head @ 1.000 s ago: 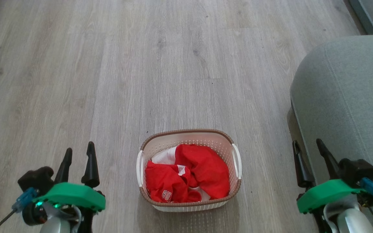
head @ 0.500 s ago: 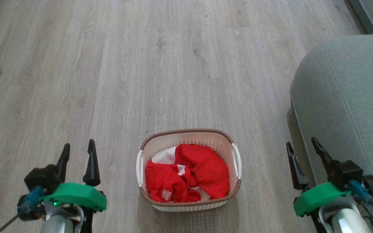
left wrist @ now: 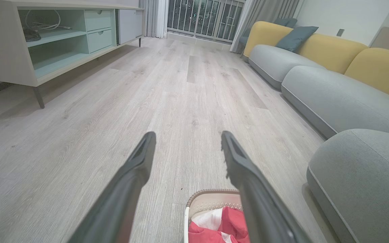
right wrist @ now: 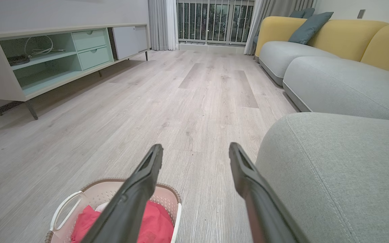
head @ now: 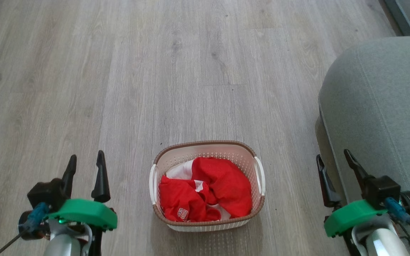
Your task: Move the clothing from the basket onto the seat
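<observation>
The left gripper (head: 86, 157) holds its two dark fingers apart with nothing between them, and the right gripper (head: 332, 155) does the same. In each wrist view only bare floor (head: 155, 71) shows in the gap between the fingertips, so neither arm holds or touches anything. Inward from both pairs of fingers, to the right of the left pair and to the left of the right pair, the basket (head: 205, 144) stands on the floor, well apart from each gripper and about level with the finger roots. The clothing (head: 205, 193) lies bunched inside it, red with white patches and small white letters at the near side. The heap may be two garments tangled together, but the folds hide where one would end. Just outward of the right fingers rises the grey seat (head: 386, 106), its rounded edge close beside the outer finger and its top bare of any red fabric. By these pictures the task stands at its very start: nothing is lifted, the whole load is left to carry over, and a reach into the basket comes first. Against the earlier frames, both wrists have rolled slightly and the right gripper has edged a little toward the basket. The basket, clothing and seat keep their places, their small drift in the head view being the camera's.
</observation>
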